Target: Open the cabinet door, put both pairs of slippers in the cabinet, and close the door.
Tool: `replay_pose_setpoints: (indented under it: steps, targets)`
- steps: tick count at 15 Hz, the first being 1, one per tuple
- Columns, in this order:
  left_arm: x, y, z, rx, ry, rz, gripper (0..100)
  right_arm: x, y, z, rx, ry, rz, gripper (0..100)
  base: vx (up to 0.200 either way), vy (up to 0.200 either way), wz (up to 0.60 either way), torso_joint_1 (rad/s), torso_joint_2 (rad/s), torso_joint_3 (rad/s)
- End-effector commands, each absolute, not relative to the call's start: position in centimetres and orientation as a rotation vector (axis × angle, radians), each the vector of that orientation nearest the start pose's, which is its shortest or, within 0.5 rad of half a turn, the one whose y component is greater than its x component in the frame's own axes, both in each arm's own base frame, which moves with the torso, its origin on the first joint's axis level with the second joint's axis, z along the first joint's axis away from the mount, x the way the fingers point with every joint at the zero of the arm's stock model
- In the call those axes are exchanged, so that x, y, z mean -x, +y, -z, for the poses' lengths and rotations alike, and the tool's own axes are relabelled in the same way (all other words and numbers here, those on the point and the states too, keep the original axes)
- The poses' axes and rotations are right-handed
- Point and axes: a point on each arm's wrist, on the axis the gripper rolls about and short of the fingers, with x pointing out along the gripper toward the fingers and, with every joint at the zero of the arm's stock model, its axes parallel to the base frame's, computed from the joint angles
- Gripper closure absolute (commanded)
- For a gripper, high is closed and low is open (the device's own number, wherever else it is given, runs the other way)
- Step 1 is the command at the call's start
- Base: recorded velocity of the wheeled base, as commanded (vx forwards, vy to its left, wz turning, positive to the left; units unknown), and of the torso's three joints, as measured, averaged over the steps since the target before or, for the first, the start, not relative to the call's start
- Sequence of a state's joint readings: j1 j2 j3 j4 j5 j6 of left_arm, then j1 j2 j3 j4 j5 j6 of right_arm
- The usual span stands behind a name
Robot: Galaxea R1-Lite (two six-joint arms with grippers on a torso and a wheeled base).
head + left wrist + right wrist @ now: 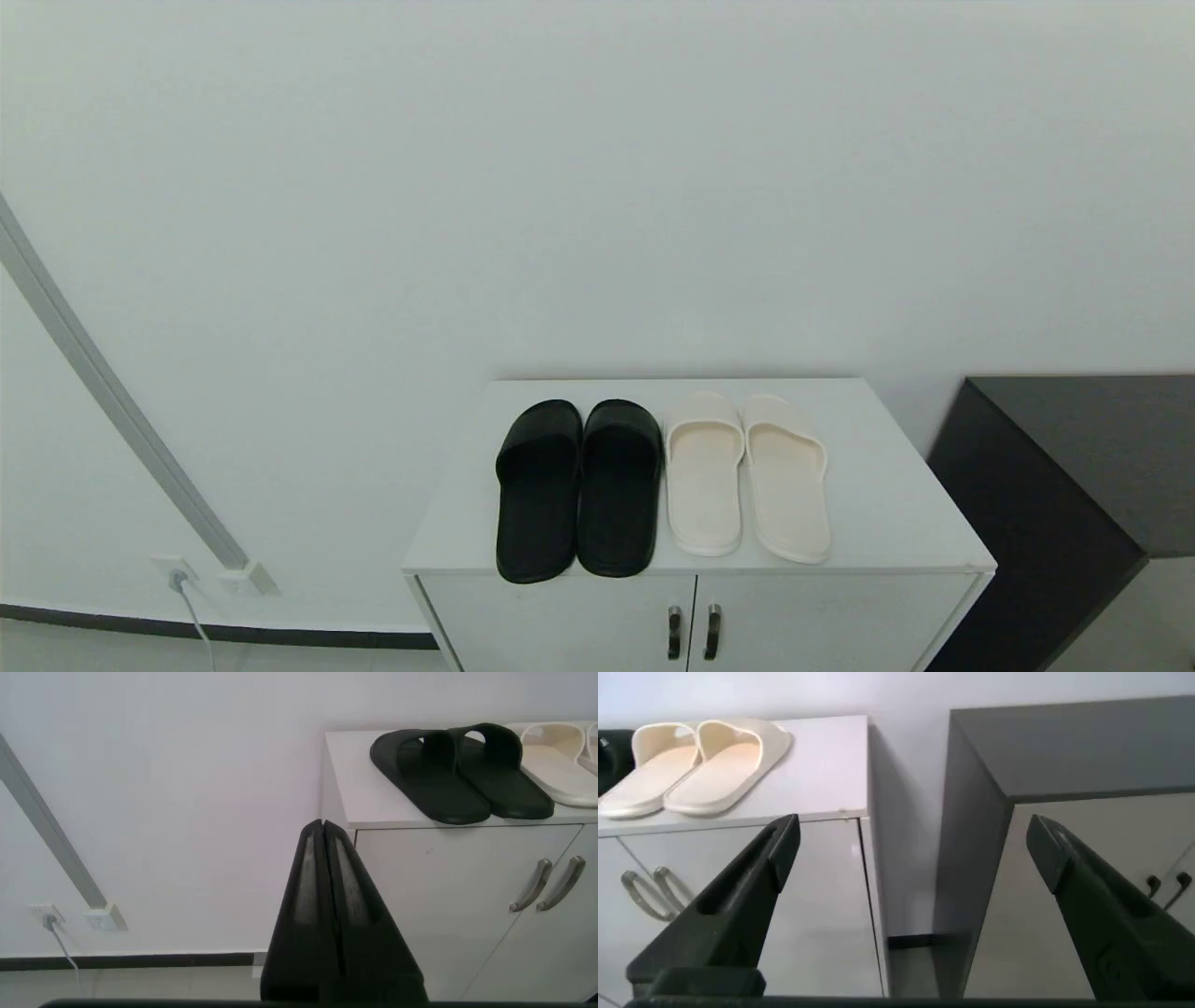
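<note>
Cabinet [868, 485], doors shut: blk slippers [579, 490] + white slippers [747, 476] on top, heels at front edge; L gripper [324, 831] jaws together, R gripper [912, 831] jaws apart; risk: arm reaching for handles [692, 632] may knock slippers off.

No text, label, brand, number or sign can be read. The white two-door cabinet [887, 504], the pair of black rubber slippers [537, 504], the pair of cream slippers [700, 485] and the white wall socket [173, 567] carry no legible marking.
</note>
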State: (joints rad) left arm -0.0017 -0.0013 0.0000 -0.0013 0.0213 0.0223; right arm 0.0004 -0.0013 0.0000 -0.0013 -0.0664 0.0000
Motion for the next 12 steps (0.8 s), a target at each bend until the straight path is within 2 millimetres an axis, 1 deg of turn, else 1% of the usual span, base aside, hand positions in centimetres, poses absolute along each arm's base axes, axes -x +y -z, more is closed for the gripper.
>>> replay_pose_setpoints:
  steps: [1, 2, 3, 4, 5, 6, 7, 9, 10, 11, 12]
  targets:
    - [2.3, 0.1, -7.6, -0.023, -0.001, -0.02, 100, 2.3, -0.1, -7.8, 0.006, -0.014, 0.041, 0, 0.0, 0.0, 0.0, 0.0, 0.0, 0.0]
    - [2.3, 0.1, -7.6, -0.023, -0.001, -0.02, 100, 2.8, 0.0, -10.0, -0.03, -0.077, 0.005, 0, 0.0, 0.0, 0.0, 0.0, 0.0, 0.0]
    - [2.3, 0.1, -7.6, -0.023, -0.001, -0.021, 100, 3.4, 0.0, -14.7, -0.146, -0.111, -0.016, 0, 0.0, 0.0, 0.0, 0.0, 0.0, 0.0]
    - [2.3, 0.1, -7.6, -0.023, -0.001, -0.021, 100, 2.1, 0.0, -14.6, -0.077, 0.013, -0.027, 0, 0.0, 0.0, 0.0, 0.0, 0.0, 0.0]
    - [2.3, 0.1, -7.6, -0.015, -0.001, -0.02, 100, 0.9, 0.1, -13.3, 0.032, 0.127, -0.048, 0, 0.0, 0.0, 0.0, 0.0, 0.0, 0.0]
    - [2.3, 0.1, -7.6, -0.015, -0.001, -0.02, 100, -0.1, 0.1, -13.1, 0.036, 0.187, -0.077, 0, 0.0, 0.0, 0.0, 0.0, 0.0, 0.0]
    - [2.3, 0.1, -7.6, -0.015, -0.001, -0.02, 100, -1.2, 0.2, -13.3, 0.034, 0.246, -0.106, 0, 0.0, 0.0, 0.0, 0.0, 0.0, 0.0]
    - [2.3, 0.0, -7.6, -0.017, -0.001, -0.018, 100, -3.7, 0.4, -14.5, 0.035, 0.271, -0.16, 0, 0.0, 0.0, 0.0, 0.0, 0.0, 0.0]
    - [2.3, 0.0, -7.6, -0.02, -0.001, -0.018, 100, -4.6, 0.6, -15.2, 0.033, 0.268, -0.19, 0, 0.0, 0.0, 0.0, 0.0, 0.0, 0.0]
    - [2.3, 0.0, -7.6, -0.018, -0.001, -0.018, 100, -6.3, 1.2, -16.2, 0.014, 0.271, -0.253, 0, 0.0, 0.0, 0.0, 0.0, 0.0, 0.0]
    - [2.3, 0.0, -7.6, -0.018, -0.001, -0.018, 100, -7.6, 1.8, -16.8, -0.002, 0.293, -0.293, 0, 0.0, 0.0, 0.0, 0.0, 0.0, 0.0]
